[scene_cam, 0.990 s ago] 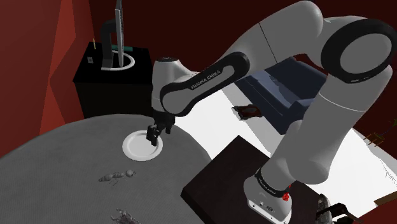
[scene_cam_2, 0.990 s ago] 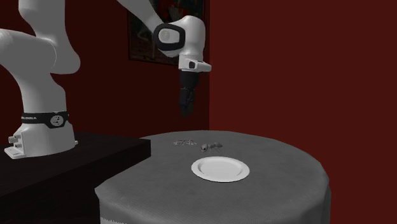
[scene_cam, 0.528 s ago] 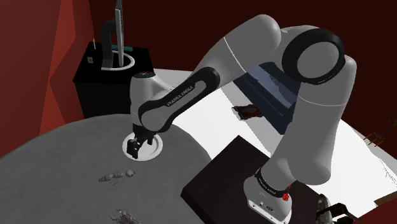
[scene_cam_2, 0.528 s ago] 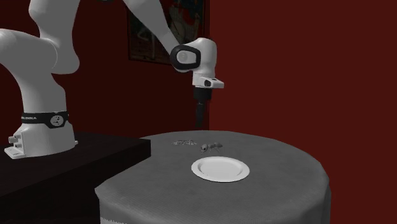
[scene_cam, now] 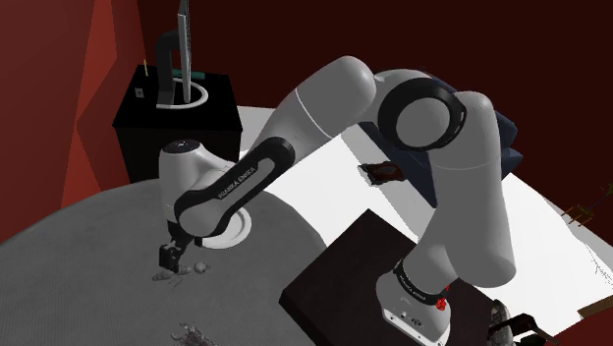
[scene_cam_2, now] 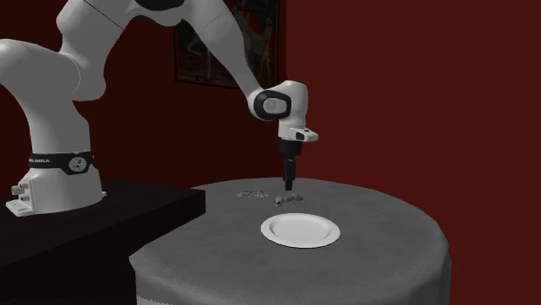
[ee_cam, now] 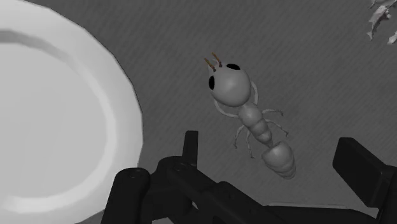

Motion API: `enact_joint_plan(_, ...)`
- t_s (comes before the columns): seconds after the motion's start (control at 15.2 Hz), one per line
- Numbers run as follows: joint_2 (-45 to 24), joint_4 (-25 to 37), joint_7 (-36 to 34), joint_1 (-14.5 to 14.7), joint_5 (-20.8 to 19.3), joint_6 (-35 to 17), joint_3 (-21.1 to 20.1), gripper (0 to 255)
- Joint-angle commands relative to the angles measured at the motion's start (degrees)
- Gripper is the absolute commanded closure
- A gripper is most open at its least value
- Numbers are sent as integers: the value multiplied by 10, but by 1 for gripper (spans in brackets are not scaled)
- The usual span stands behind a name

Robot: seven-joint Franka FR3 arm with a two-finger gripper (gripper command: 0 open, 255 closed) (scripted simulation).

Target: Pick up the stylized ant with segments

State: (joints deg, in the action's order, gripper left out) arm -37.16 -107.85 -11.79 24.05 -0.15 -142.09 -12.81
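The ant (ee_cam: 251,114) is a grey segmented figure with a round head, black eyes and thin legs. It lies on the grey round table (scene_cam: 79,246) beside the white plate (ee_cam: 57,114). My gripper (ee_cam: 273,159) hangs low right over it, open. Its rear segment lies between the fingers (ee_cam: 189,145) and touches neither. In the shoulder view the gripper (scene_cam: 171,258) covers the ant's middle, and the ant's head (scene_cam: 200,265) shows beside it. From the second exterior view the gripper (scene_cam_2: 289,184) points down just above the ant (scene_cam_2: 281,200), behind the plate (scene_cam_2: 300,230).
A second small grey figure (scene_cam: 194,336) (scene_cam_2: 251,194) (ee_cam: 380,14) lies on the table close to the ant. A black cabinet (scene_cam: 177,123) stands beyond the table. The dark stand top (scene_cam: 344,265) adjoins the table's edge. Red walls surround the scene.
The arm swung from above the plate toward the shoulder view's lower left and came down over the ant. The fingers stayed apart and the ant has not moved.
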Motion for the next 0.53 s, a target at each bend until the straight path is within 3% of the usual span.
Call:
enact_joint_plan(0.0,-38,42,0,13,-7,1,0,0)
enact_joint_plan(0.46,-86,66,0,22,-14,-23,6,0)
